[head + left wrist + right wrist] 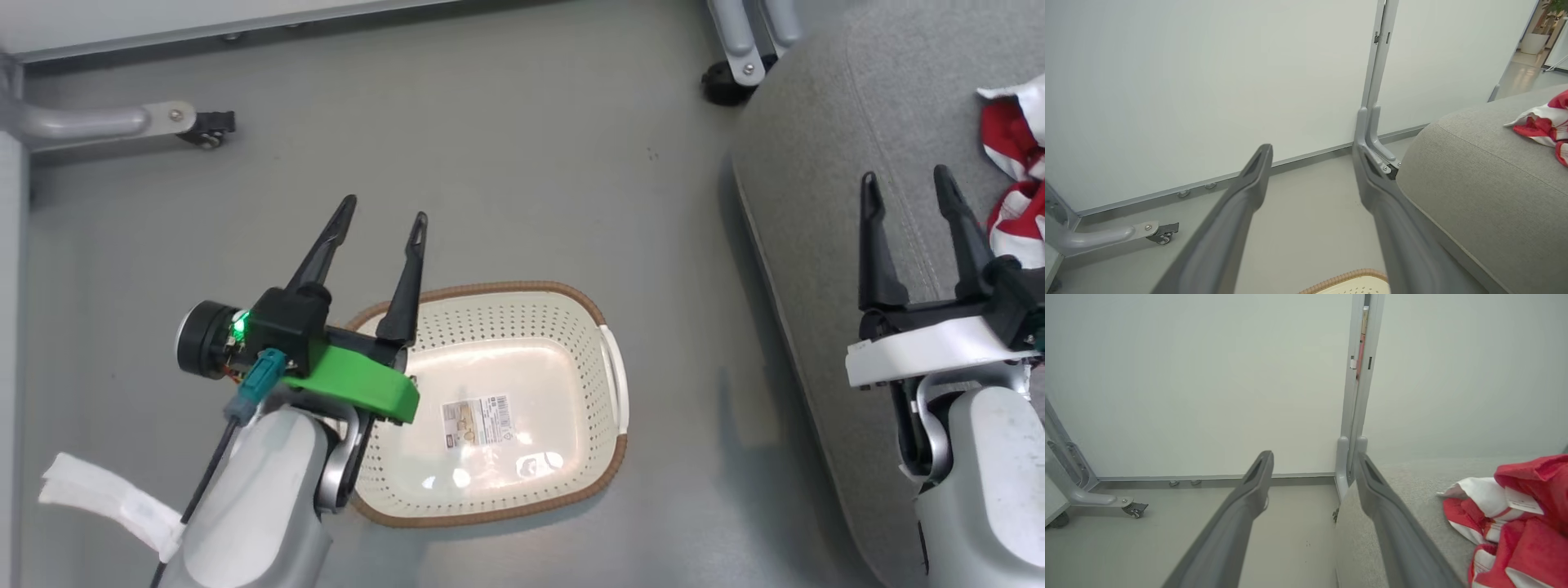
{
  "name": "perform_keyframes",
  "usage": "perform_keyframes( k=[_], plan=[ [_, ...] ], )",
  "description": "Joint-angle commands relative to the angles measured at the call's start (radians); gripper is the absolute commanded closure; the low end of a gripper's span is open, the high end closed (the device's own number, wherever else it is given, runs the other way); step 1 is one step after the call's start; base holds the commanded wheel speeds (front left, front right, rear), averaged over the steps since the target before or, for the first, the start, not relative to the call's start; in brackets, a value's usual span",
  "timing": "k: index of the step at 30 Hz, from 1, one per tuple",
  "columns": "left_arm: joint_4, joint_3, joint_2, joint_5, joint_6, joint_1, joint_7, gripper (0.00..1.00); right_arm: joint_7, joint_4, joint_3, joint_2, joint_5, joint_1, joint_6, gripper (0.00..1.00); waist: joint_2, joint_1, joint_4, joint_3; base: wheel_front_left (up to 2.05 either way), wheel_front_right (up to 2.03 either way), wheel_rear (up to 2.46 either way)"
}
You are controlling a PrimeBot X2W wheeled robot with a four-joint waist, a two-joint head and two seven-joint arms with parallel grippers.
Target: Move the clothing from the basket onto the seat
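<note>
The cream perforated basket point(596, 359) with a brown rim stands on the grey floor, holding nothing but a paper label on its bottom. Red-and-white clothing point(1016, 175) lies bunched on the grey seat point(816, 180) at the right. My left gripper point(384, 214) hovers open at the basket's far-left corner, nothing between its fingers. My right gripper point(904, 181) stands open above the seat's left part, just left of the clothing and apart from it. The clothing point(1519, 522) lies to the right of my right gripper's point(1312, 461) fingers; it also shows on the seat point(1478, 179) far right of my left gripper point(1312, 153).
White partition panels on grey wheeled legs point(175, 122) stand beyond the basket, with another caster point(722, 82) by the seat's far corner. A white strap point(106, 502) hangs off my left forearm. Open grey floor point(522, 163) lies between basket and panels.
</note>
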Motion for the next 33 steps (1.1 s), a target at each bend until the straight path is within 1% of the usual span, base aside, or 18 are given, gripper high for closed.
perform_keyframes(
  k=[1,8,15,26,33],
  plan=[
    [-0.006,0.021,-0.004,-0.005,0.007,0.028,-0.003,0.0,-0.001,0.001,0.007,0.0,-0.007,0.022,-0.001,0.0,0.0,0.0,0.059,-0.058,0.0,0.0,0.0],
    [-0.021,0.15,-0.017,0.005,0.007,0.109,-0.003,0.0,-0.001,-0.004,0.039,0.015,-0.022,0.065,-0.001,0.0,0.0,0.0,0.098,-0.113,0.0,0.0,0.0],
    [-0.037,0.247,-0.028,0.031,-0.009,0.181,-0.003,0.0,-0.001,-0.022,0.049,0.026,-0.017,0.123,-0.001,0.0,0.0,0.0,0.106,-0.151,0.0,0.0,0.0],
    [-0.051,0.313,-0.062,0.077,-0.039,0.286,-0.003,0.0,-0.001,-0.05,0.042,0.035,-0.01,0.228,-0.001,0.0,0.0,0.0,0.107,-0.198,0.0,0.0,0.0],
    [-0.057,0.333,-0.077,0.093,-0.055,0.298,-0.003,0.0,-0.001,-0.053,0.038,0.037,-0.009,0.259,-0.001,0.0,0.0,0.0,0.113,-0.21,0.0,0.0,0.0]
  ],
)
